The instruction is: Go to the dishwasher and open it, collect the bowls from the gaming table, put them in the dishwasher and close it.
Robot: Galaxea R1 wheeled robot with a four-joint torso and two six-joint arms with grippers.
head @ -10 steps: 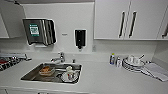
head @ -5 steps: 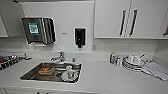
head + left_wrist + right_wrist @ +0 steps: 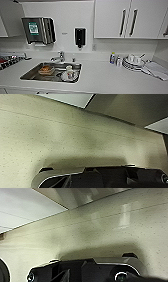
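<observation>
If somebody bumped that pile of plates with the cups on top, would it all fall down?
The stack of plates sits flat on the white counter, so it would probably slide rather than tip. The cups on top look loose and could topple or roll off. Both look like crockery, so likely heavy and breakable.

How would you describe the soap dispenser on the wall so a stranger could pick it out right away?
Start at the steel sink set in the white counter, then look up the wall above the tap. The soap dispenser is the small black box hanging right of the tap, beside the white cupboards. It is slimmer and darker than the wide paper towel holder to its left.
</observation>
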